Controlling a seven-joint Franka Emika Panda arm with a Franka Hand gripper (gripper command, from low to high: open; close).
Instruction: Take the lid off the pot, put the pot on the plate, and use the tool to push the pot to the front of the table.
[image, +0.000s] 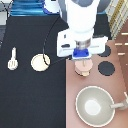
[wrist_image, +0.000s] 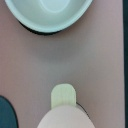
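Gripper (image: 83, 59) hovers right over pot (image: 83, 69) on stove; grip state: can't tell. Lid looks on, so step 1, lid removal, in hand. Needs centred descent onto knob. Plate (image: 40, 62), tool (image: 12, 58) wait on table (image: 35, 95), untouched.

No text, label, brand, number or sign can be read anywhere. The gripper (image: 82, 56) hangs directly over the pot (image: 83, 69) on the stove (image: 102, 85).
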